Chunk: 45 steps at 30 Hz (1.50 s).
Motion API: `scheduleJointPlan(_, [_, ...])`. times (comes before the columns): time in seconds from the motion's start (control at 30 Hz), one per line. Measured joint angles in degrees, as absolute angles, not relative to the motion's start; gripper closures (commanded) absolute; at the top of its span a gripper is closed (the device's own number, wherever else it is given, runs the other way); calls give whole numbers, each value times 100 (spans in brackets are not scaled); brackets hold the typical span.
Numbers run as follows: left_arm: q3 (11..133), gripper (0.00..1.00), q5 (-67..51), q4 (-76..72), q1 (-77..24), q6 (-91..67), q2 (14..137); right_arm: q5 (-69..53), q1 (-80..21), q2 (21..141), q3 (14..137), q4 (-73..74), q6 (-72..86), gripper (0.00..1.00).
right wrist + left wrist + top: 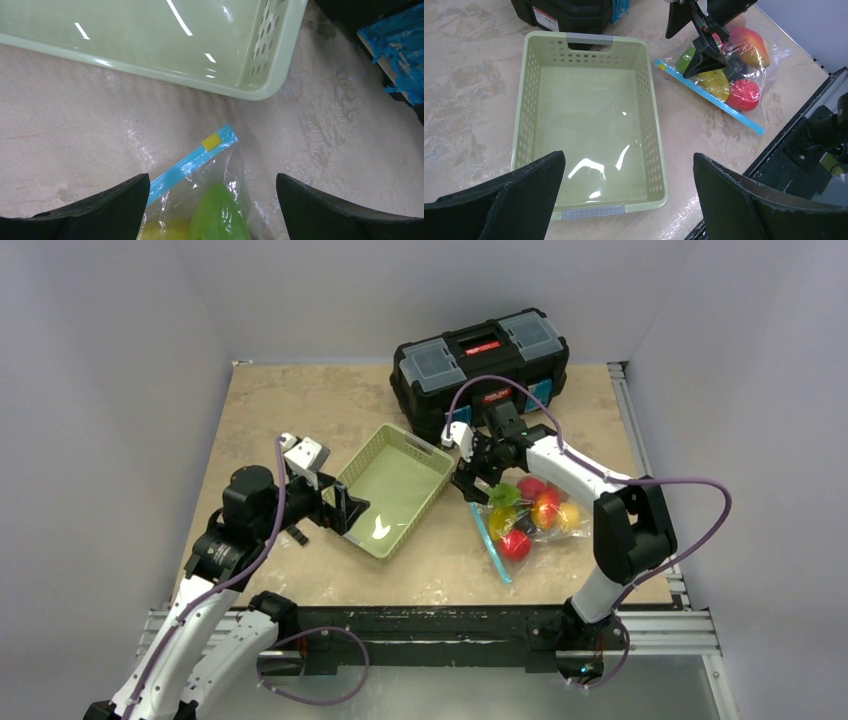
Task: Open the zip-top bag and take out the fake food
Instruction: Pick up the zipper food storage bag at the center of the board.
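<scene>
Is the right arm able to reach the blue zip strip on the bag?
Probably yes. The right gripper hangs open just above the zip-top bag, its teal zip strip in plain view under it. Nothing covers the strip, and the green basket sits apart from it.

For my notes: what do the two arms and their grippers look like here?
The left arm and right arm share white links, black joint housings and a looping purple cable. The left gripper and right gripper carry black, wedge-shaped fingers and a white camera block. No markings are readable.
</scene>
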<state>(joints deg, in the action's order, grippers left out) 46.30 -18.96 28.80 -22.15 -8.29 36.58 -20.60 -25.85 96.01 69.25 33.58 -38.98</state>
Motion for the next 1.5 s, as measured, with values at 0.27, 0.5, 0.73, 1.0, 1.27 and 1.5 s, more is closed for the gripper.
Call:
scheduleJointPlan(0.27, [4630, 0, -1940, 2880, -2211, -827, 3682, -1988, -2587, 9651, 6925, 3170, -3557, 10])
scheduleJointPlan(0.5, [4630, 0, -1994, 2880, -2202, -790, 3704, -1581, -2587, 9810, 6928, 3048, -3332, 17])
scheduleJointPlan(0.73, [4630, 0, -2067, 2880, -2198, -786, 3730, -1570, -2550, 9907, 6928, 3111, -3291, 65])
scheduleJointPlan(1.0, [4630, 1, -2285, 2880, -2189, -775, 3728, -1848, -2508, 9904, 6928, 3367, -3332, 100])
scheduleJointPlan(1.27, [4626, 2, -2908, 2744, -2189, -681, 3546, -2768, -2495, 9421, 6831, 3903, -3804, 100])
scheduleJointPlan(1.5, [4611, 2, -3385, 2512, -2189, -633, 3389, -3662, -2495, 8646, 6613, 4344, -4471, 100])
